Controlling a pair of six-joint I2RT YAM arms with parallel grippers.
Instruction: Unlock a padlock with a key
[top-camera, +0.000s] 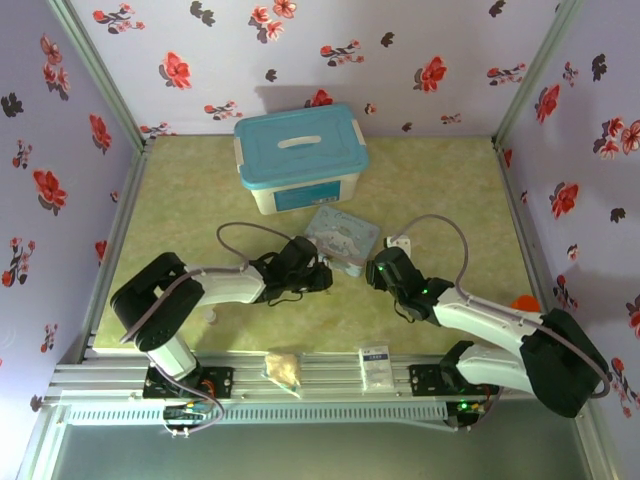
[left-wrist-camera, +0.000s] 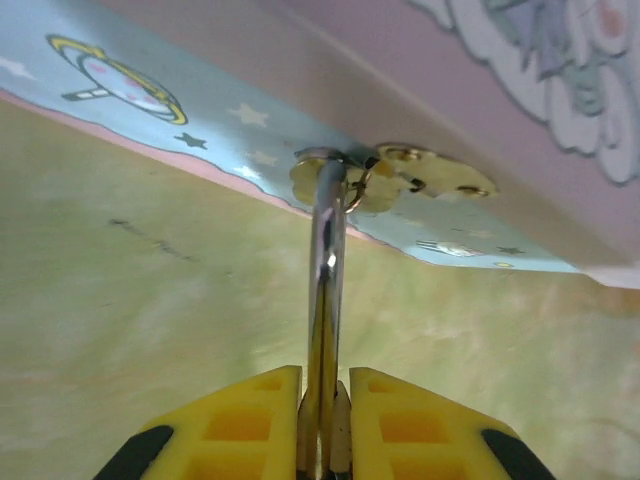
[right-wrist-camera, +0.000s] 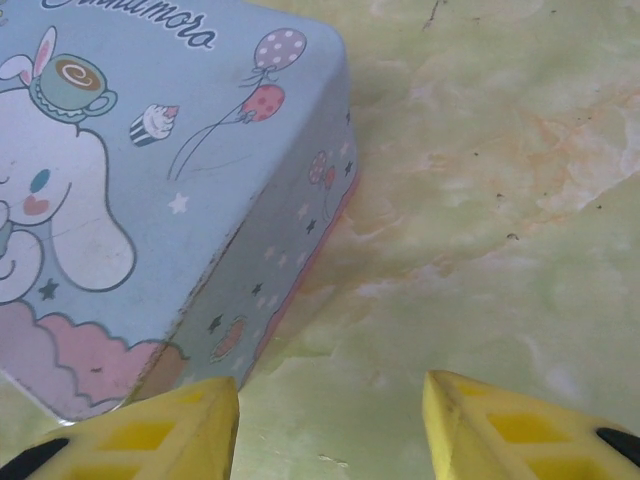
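Observation:
My left gripper (left-wrist-camera: 325, 390) is shut on the padlock (left-wrist-camera: 327, 290), which I see edge-on. Its brass body sits between the yellow pads and its silver shackle points away toward the light-blue cartoon tin (left-wrist-camera: 150, 95). At the shackle's far end a small ring carries flat brass tabs (left-wrist-camera: 430, 172) that lie against the tin's side. The dark grey key is out of view. In the top view the left gripper (top-camera: 322, 277) is at the tin's (top-camera: 342, 233) near-left corner. My right gripper (right-wrist-camera: 330, 385) (top-camera: 372, 272) stands open over bare table beside the tin's (right-wrist-camera: 150, 150) near-right corner.
A white storage box with a blue lid (top-camera: 300, 160) stands behind the tin. A small white object (top-camera: 400, 242) lies right of the tin. Two small packets (top-camera: 283, 367) (top-camera: 375, 362) rest on the front rail. Floral walls close in three sides.

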